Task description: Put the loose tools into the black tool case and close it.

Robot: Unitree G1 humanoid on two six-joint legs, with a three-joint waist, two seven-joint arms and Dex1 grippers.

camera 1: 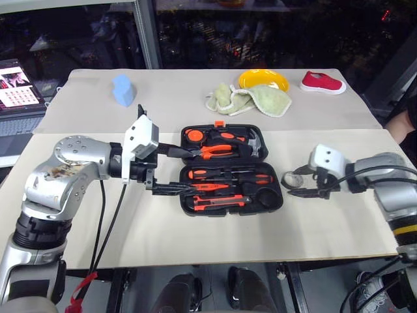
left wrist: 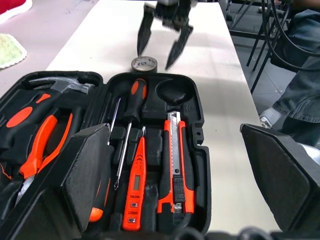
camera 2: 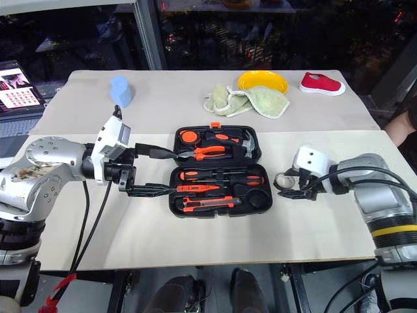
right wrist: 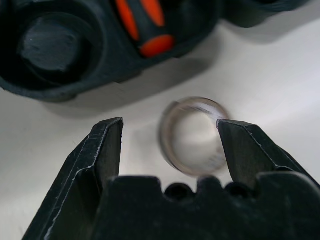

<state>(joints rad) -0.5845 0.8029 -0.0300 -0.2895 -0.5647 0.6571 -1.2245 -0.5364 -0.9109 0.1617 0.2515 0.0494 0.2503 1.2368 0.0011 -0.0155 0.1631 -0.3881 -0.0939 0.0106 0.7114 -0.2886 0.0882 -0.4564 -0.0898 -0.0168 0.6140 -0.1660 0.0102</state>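
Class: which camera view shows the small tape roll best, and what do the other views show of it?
The right wrist view: the tape roll lies close up between the open right end effector fingers, beside the black tool case. The left wrist view shows it small beyond the case; the eye views show it partly hidden.

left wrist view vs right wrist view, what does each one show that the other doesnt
The left wrist view alone shows the case's filled slots: utility knife, tester pen, pliers, hammer, plus part of the right gripper from in front. The right wrist view alone shows that gripper's open fingers up close, with the tape roll on the table between them. Both share the tape roll, the black tool case, its round empty recess and a screwdriver handle.
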